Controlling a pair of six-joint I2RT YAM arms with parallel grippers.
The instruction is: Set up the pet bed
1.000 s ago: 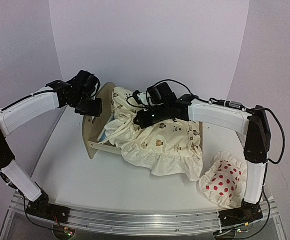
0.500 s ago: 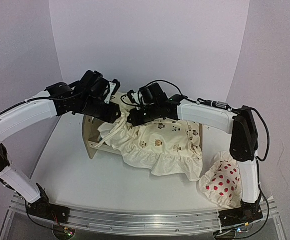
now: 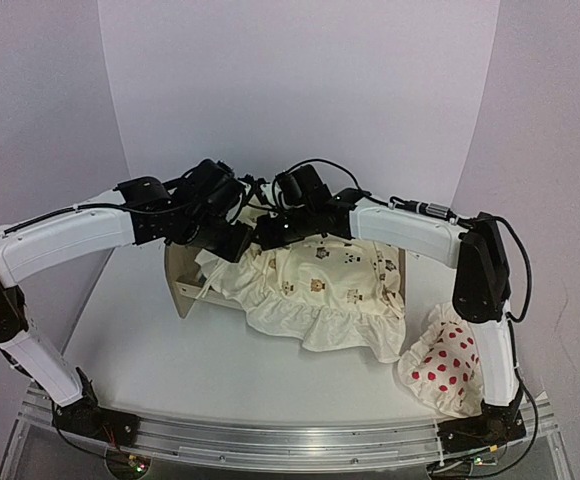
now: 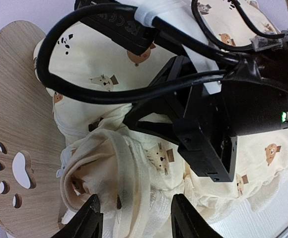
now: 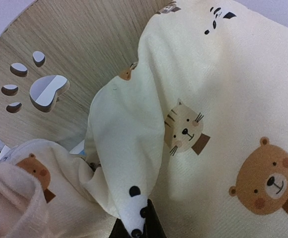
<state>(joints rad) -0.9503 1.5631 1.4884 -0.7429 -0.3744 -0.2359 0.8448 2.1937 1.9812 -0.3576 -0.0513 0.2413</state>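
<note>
From the overhead camera I see the pet bed (image 3: 182, 286) left of centre on the table (image 3: 170, 360). Its plywood frame shows only at the left end; the rest lies under the cream animal-print cushion (image 3: 330, 290), which is draped over it and spills toward the lower right. Both arms reach in and meet above the bed's left end.

The right gripper (image 3: 270, 232) is pinched tight on a fold of the cushion. On its wrist camera the cloth runs down into the closed dark fingers (image 5: 151, 220) at the bottom edge, with the paw-print end board (image 5: 74, 64) at upper left.

The left gripper (image 4: 136, 223) has its fingers (image 4: 90, 218) parted at a middling width, astride a bunched roll of cushion cloth. I cannot tell whether the pads touch it.

The red-dotted white pillow (image 3: 448, 365) sits at lower right, just beside the cushion's frilled edge.
</note>
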